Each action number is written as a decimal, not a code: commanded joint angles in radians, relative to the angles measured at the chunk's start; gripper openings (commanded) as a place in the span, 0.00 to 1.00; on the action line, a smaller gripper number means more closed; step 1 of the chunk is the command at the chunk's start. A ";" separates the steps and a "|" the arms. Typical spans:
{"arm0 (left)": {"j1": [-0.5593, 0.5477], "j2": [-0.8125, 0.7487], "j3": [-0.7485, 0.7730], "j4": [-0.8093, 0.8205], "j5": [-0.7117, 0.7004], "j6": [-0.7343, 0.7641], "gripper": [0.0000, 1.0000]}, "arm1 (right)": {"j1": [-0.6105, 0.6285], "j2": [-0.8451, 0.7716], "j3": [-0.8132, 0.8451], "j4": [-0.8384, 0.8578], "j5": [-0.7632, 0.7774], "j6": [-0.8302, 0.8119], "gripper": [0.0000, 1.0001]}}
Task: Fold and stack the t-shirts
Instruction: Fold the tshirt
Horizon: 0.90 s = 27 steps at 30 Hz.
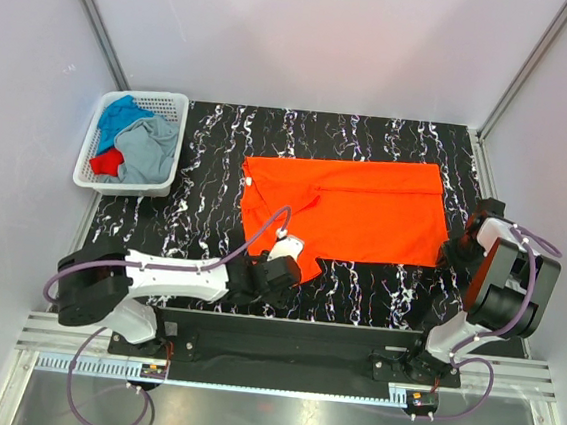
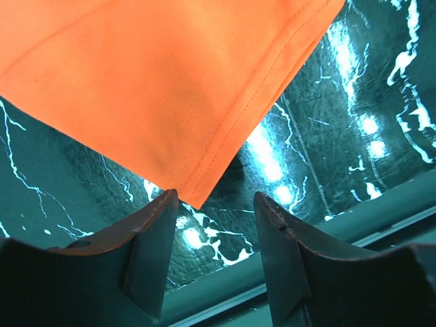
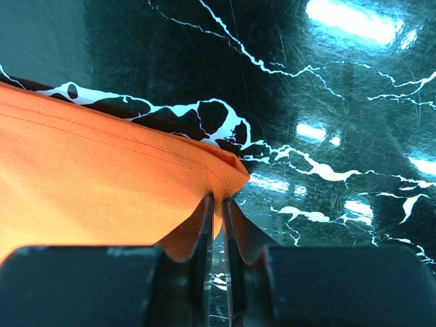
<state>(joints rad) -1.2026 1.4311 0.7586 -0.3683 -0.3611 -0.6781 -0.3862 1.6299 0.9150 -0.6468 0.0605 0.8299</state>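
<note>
The orange t-shirt [image 1: 349,211] lies spread, folded lengthwise, on the black marbled table [image 1: 391,142]. My left gripper [image 1: 288,268] is open at the shirt's near left corner; in the left wrist view that corner [image 2: 197,194] hangs just above the gap between my fingers [image 2: 153,231], not gripped. My right gripper [image 1: 455,254] is shut on the shirt's near right corner; the right wrist view shows the hem [image 3: 221,174] pinched between the closed fingers [image 3: 204,225]. Blue, grey and red shirts [image 1: 134,148] lie bunched in the basket.
A white lattice basket [image 1: 174,102] stands at the table's far left. The table's near edge and a metal rail [image 1: 292,329] run just below both grippers. White walls enclose the back and sides.
</note>
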 commanded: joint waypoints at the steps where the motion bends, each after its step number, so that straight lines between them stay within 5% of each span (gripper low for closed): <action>1: -0.005 0.029 0.045 0.023 -0.026 0.072 0.53 | 0.001 0.013 -0.005 0.022 0.022 -0.006 0.15; 12: -0.003 0.135 0.054 0.020 -0.041 0.086 0.39 | 0.001 0.012 0.022 0.024 0.013 -0.015 0.10; 16: -0.006 0.140 0.080 -0.035 -0.064 0.074 0.06 | 0.000 -0.001 0.027 0.024 0.021 -0.032 0.02; 18: -0.011 0.127 0.113 -0.091 -0.075 0.060 0.00 | 0.001 -0.010 0.027 0.018 0.021 -0.038 0.00; 27: 0.017 0.041 0.237 -0.230 -0.107 0.017 0.00 | 0.004 -0.048 0.024 0.019 0.027 -0.071 0.00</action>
<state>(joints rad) -1.2053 1.5112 0.9226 -0.5537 -0.4168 -0.6388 -0.3862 1.6253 0.9218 -0.6403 0.0631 0.7818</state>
